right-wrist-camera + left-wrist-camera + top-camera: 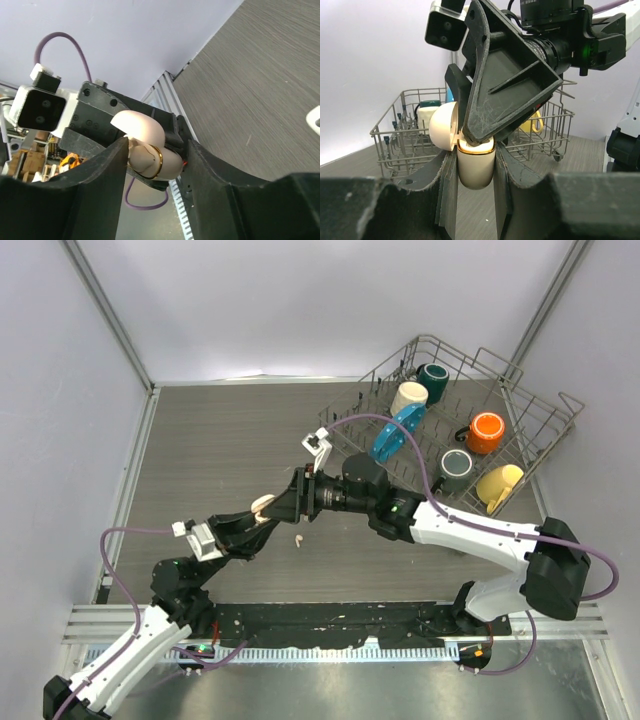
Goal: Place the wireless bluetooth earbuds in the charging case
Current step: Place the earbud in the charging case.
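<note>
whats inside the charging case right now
The charging case stands open, but the right tool covers its mouth. The inside is hidden; whether anything sits in there cannot be told.

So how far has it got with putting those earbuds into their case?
Not done yet: the charging case is open and clamped in the left gripper. In hand: the right gripper is at its mouth; whether it carries anything is hidden. Left: at least one earbud lies loose on the table.
</note>
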Robot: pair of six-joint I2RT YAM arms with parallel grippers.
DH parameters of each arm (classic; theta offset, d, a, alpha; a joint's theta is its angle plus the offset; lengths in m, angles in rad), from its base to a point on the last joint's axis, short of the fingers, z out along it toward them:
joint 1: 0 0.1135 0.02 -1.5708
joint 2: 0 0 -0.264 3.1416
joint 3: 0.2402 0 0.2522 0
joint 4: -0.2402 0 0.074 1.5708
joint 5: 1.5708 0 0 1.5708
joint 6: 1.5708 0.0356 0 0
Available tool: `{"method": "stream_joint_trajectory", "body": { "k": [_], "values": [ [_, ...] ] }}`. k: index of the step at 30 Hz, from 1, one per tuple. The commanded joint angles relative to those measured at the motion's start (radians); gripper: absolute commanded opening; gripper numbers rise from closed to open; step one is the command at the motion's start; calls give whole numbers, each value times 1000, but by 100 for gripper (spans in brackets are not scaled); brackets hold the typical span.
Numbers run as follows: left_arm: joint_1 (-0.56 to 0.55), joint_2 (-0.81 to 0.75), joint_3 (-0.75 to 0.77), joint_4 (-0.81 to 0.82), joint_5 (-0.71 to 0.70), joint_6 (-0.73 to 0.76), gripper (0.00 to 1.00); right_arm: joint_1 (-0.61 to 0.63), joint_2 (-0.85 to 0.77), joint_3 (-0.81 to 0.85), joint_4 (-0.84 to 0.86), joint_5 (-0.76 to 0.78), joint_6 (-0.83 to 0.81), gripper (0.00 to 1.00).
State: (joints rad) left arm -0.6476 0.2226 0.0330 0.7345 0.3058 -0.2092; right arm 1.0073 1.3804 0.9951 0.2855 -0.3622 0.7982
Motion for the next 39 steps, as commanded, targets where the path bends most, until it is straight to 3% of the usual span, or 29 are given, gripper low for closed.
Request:
{"method": "stream_joint_trajectory", "body": {
  "k": [1, 3, 4, 11, 17, 22, 27, 34, 39],
  "values": [
    [0, -14, -57, 23, -42, 7, 0, 8, -43, 28, -37, 57, -77, 65],
    [0, -28, -64, 14, -57, 7, 0, 8, -63, 23, -42, 100, -86, 71],
    [2, -37, -70, 9, -68, 8, 0, 8, -70, 17, -42, 118, -88, 83],
    [0, -123, -91, -75, -125, 22, 0, 7, -153, -6, -54, 215, -135, 87],
    [0, -172, -91, -116, -163, 34, 0, 8, -262, -81, -146, 529, -130, 87],
    [0, -209, -87, -127, -172, 36, 0, 2, -251, -85, -365, 808, -53, 86],
    [0, -239, -81, -121, -174, 25, 0, 1, -101, -35, -520, 855, 19, 84],
    [0, -262, -52, -145, -165, 27, 0, -1, 91, 13, -516, 798, 93, 84],
    [0, -264, -41, -153, -160, 42, 0, -1, 213, 65, -496, 737, 134, 70]
  ]
}}
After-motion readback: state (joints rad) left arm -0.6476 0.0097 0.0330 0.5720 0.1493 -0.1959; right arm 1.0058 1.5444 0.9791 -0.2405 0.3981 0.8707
